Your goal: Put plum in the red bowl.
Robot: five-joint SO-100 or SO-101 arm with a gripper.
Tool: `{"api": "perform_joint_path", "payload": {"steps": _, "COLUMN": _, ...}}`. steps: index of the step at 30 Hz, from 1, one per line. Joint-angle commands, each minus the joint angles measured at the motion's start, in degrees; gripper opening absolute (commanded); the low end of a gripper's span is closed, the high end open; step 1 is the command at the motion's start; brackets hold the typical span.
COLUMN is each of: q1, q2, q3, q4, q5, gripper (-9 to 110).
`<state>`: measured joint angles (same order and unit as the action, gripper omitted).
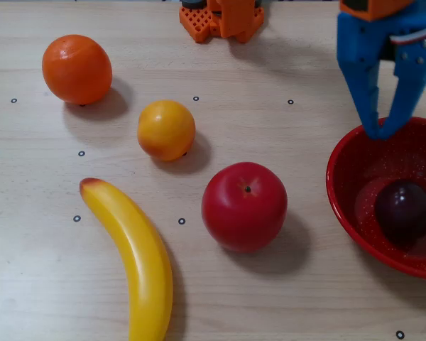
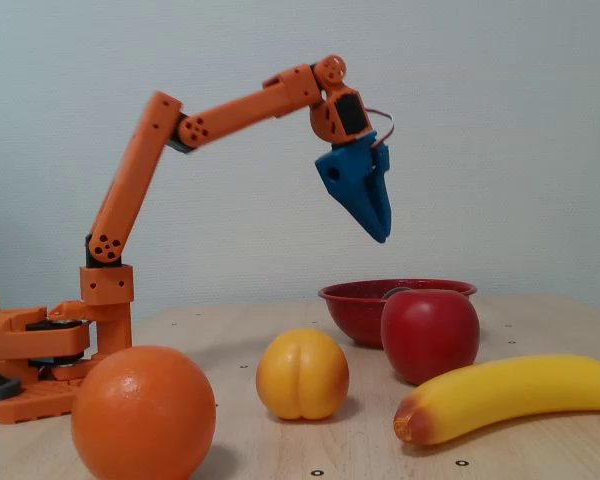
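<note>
The plum (image 1: 405, 209) lies inside the red bowl (image 1: 344, 206), free of the arm. The blue tool (image 1: 381, 132) hangs high above the bowl's rim with its fingertips together, gripping nothing. Little risk is left: a careless sweep toward the base could clip the bowl or the apple (image 1: 244, 206) on the counter (image 1: 270, 298).

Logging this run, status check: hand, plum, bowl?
Hand empty, fingertips together, raised above bowl. Plum resting inside bowl. Nothing in the way; apple sits apart.
</note>
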<state>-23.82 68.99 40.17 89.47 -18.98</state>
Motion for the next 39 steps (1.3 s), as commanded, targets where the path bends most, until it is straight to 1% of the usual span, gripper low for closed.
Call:
{"api": "perform_joint_path", "payload": {"steps": 1, "q1": 3.78, "q2": 14.06, "q3": 4.13, "q4": -4.22, "q5": -0.79, "gripper": 0}}
{"api": "perform_joint_path", "payload": {"steps": 8, "q1": 8.0, "q2": 35.51, "q3": 34.45, "q4": -15.21, "q5": -0.79, "gripper": 0}}
{"api": "perform_joint_path", "payload": {"steps": 13, "q1": 11.43, "q2": 47.64, "q3": 49.83, "q4": -17.93, "q5": -0.44, "gripper": 0}}
{"api": "perform_joint_path", "payload": {"steps": 23, "q1": 18.81, "q2": 69.08, "q3": 72.86, "q4": -21.8, "q5": -0.62, "gripper": 0}}
{"api": "perform_joint_path", "payload": {"steps": 39, "q1": 22.06, "q2": 98.96, "q3": 103.36, "q4": -21.01, "q5": 1.49, "gripper": 0}}
